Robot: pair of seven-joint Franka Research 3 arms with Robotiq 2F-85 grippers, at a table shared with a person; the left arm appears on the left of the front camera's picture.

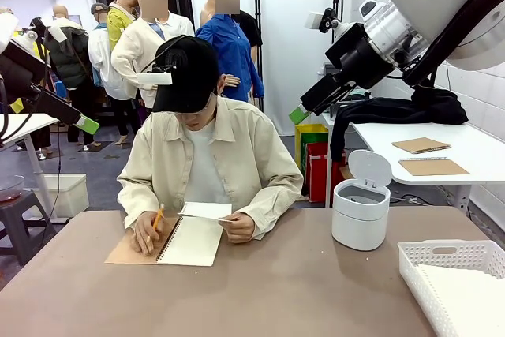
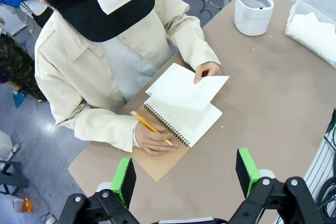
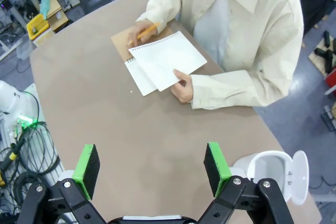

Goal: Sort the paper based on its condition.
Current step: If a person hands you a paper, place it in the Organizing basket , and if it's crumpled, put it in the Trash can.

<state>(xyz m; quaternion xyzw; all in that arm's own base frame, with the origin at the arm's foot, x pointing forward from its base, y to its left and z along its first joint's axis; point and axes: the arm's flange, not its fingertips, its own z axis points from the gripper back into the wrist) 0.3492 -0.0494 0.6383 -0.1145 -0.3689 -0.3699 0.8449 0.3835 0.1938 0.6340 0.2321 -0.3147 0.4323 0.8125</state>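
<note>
Evidently the sorting proper has not begun. The loose sheet (image 2: 186,87) is thin, off-white and rectangular, with a row of tiny punched holes along one edge. It is lifted just over the open spiral notebook (image 2: 202,121), pinched at a corner by one hand (image 2: 207,71) of the person. The other hand (image 2: 152,141) rests on the notebook with a yellow pencil (image 2: 149,126); the folded-back cover is brown kraft card. The notebook lies on the matte, taupe desk (image 1: 276,290) near the person's edge. Well apart to one side stand a small round white bin (image 1: 360,212) of smooth plastic, its lid flipped up, and a white lattice basket (image 1: 442,249). The left tool (image 2: 185,174) and right tool (image 3: 151,162) hover high above the desk, each spread wide and holding nothing. I judge this the waiting stage. Next, once the sheet's condition is read, one tool must come down and pinch it by a free edge, gently, since such limp paper creases easily.
</note>
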